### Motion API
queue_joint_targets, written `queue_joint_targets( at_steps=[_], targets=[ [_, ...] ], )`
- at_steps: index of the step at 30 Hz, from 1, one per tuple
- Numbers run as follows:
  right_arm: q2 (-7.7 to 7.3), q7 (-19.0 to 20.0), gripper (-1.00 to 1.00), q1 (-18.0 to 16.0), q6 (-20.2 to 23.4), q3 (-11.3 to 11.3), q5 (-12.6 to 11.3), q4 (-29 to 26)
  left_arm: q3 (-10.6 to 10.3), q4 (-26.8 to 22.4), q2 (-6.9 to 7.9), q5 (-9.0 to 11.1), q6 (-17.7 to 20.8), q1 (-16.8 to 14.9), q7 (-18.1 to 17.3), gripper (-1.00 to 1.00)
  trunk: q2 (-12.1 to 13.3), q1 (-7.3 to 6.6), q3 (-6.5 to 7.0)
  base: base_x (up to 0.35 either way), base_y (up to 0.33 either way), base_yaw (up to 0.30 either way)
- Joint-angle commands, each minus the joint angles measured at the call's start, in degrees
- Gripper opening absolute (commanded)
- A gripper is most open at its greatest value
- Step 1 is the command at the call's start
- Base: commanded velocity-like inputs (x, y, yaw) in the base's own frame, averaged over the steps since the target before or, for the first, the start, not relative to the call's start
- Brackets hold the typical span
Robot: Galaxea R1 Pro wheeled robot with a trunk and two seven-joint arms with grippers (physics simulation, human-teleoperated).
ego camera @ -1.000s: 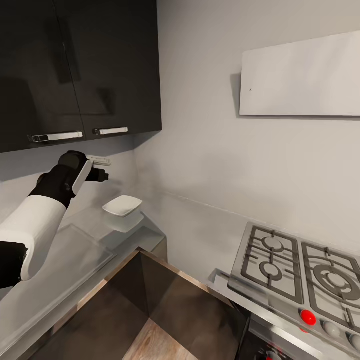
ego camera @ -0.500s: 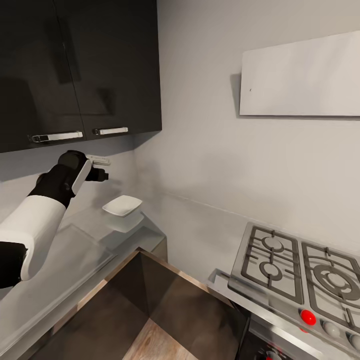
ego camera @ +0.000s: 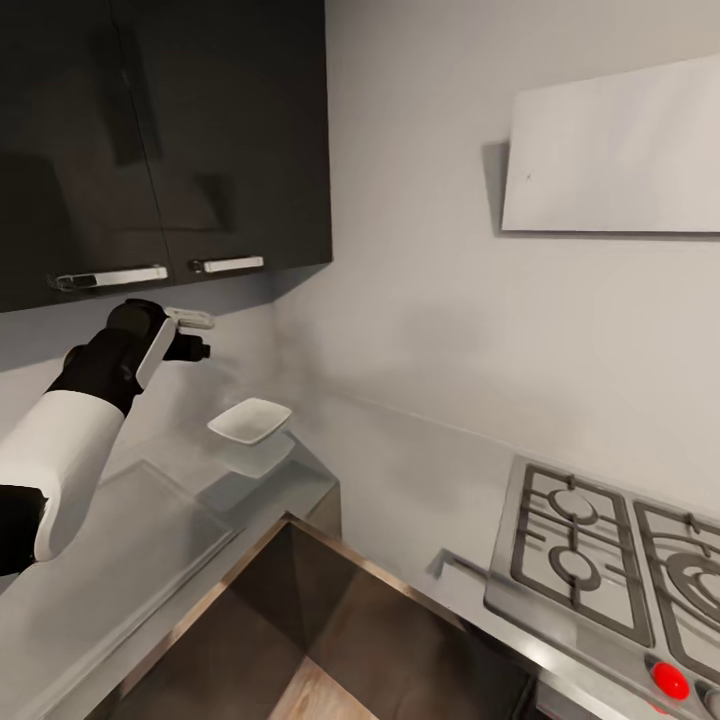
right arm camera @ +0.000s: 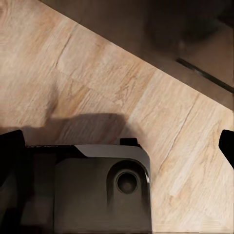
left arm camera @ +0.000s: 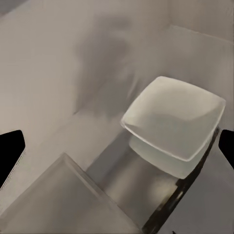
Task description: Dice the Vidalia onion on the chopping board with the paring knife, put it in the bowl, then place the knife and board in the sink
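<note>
bowl (ego camera: 250,421) sits at the countertop's (ego camera: 120,560) corner edge, below the spread, empty left pincer (ego camera: 200,335).

Dark glossy wall cabinets (ego camera: 160,140) with metal handles (ego camera: 228,265) hang over a grey surface (ego camera: 120,560). Pale walls (ego camera: 420,300) meet a gas hob (ego camera: 610,565). Wood-plank floor (right arm camera: 122,83) lies below.

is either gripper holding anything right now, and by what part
Nothing is held. The left gripper has its jaws wide apart, hovering above the white bowl on the countertop. The right gripper is also open, over the wooden floor.
</note>
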Motion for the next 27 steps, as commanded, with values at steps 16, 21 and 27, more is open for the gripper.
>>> queue_joint_targets(
  at_steps=[16, 21, 27],
  targets=[
    [-1.01, -1.33, 1.00, 5.19, 25.91, 0.41, -0.66, 0.26, -0.33, -0.93, 0.48, 0.62, 0.18, -0.03, 0.53, 1.00, -0.07, 0.05, -0.07, 0.075, 0.056, 0.000],
    [-1.35, -1.35, 1.00, 5.45, 28.12, 0.40, -0.66, 0.20, -0.41, -1.89, 0.49, 0.62, 0.18, -0.03, 0.53, 1.00, -0.07, 0.05, -0.07, 0.000, 0.000, 0.000],
    [-1.65, -1.24, 1.00, 5.49, 28.38, 0.42, -0.66, 0.17, -0.47, -2.05, 0.99, 0.69, 0.18, -0.03, 0.53, 1.00, -0.07, 0.05, -0.07, 0.062, 0.106, 0.000]
  ],
)
